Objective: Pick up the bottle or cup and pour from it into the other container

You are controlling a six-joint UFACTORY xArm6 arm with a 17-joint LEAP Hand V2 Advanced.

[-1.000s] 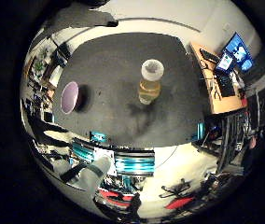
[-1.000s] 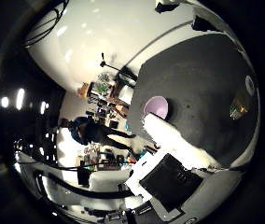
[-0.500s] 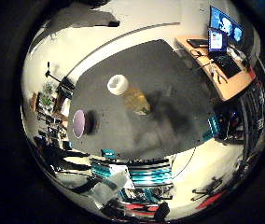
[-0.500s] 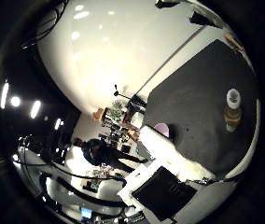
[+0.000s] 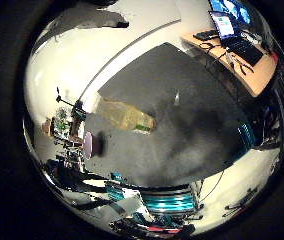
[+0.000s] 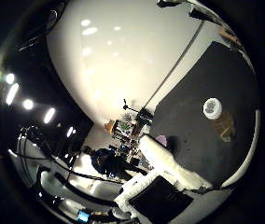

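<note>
We see the bottle (image 5: 128, 118) standing on the dark desk (image 5: 197, 125), in the middle left of the little-finger-side frame; it holds yellowish liquid and carries a green band low on its body. In the thumb-side frame it sits at the right, showing its white cap. The purple cup (image 5: 88, 145) stands on the same desk, near the bottle but apart from it, at the left of the little-finger-side frame close to the desk's edge. A shadow falls on the desk beside the bottle. In the thumb-side frame we see a white padded finger (image 6: 170, 163) of the robot hand (image 6: 163, 186) reaching up from the lower middle, straight and touching nothing; the robot hand is spread and holds neither container. At the upper right of the little-finger-side frame a wooden table (image 5: 252, 70) carries a laptop (image 5: 232, 32).
</note>
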